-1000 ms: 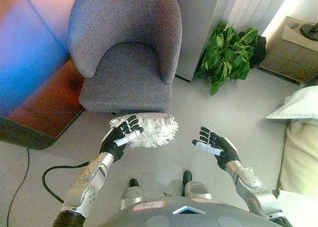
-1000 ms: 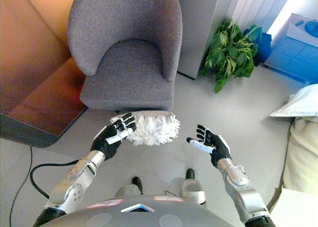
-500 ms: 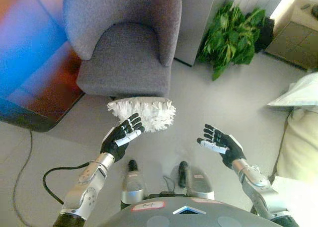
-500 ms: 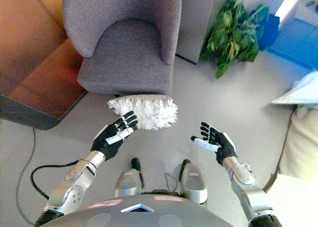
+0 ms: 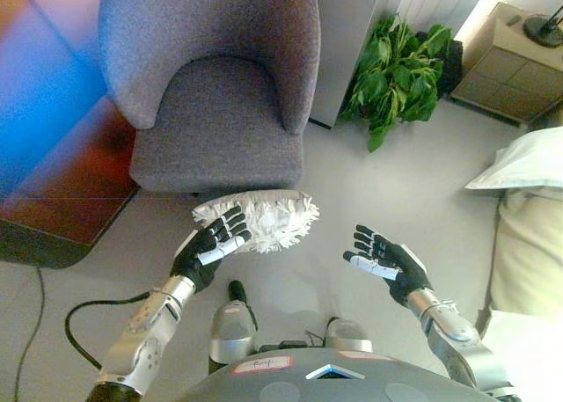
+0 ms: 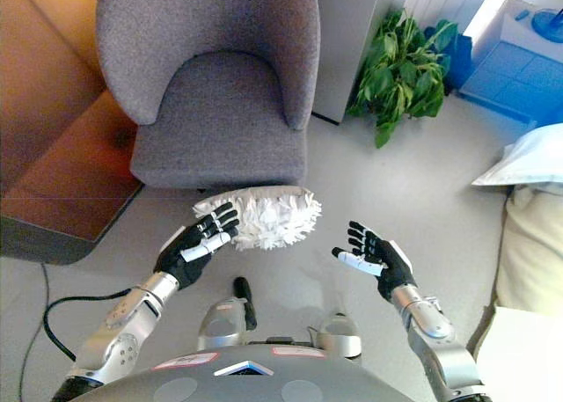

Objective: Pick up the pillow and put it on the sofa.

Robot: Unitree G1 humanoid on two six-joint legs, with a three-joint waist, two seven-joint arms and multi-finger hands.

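Left eye view: the white ruffled pillow (image 5: 260,222) is lying on the floor (image 5: 387,182), touching the front of the grey sofa (image 5: 215,85). The left robot hand (image 5: 209,248) is hovering by the pillow's left end, fingers spread, gripping nothing. The right robot hand (image 5: 383,261) is hanging well apart to the right, also spread.

Right eye view: same layout. A green plant (image 6: 400,72) is standing right of the sofa; a white cushion (image 6: 528,160) is showing at the right edge.
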